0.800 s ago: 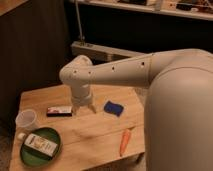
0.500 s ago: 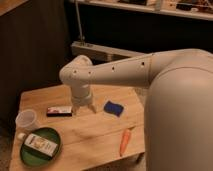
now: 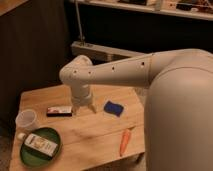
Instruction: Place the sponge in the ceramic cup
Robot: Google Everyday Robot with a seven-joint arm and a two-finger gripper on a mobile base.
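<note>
Gripper [image 3: 84, 108] hung mid-desk [image 3: 95, 135], fingers spread and empty. Sponge [image 3: 113, 107] lay flat just beside it, open to a top grasp. Cup [image 3: 26, 119] stood upright near the left edge.

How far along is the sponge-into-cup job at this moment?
Nothing looks done: the sponge lies flat on the table, apart from the ceramic cup near the left edge. In hand: the gripper hangs low over the table, just left of the sponge. Left: grasp, carry, drop into the cup.
</note>
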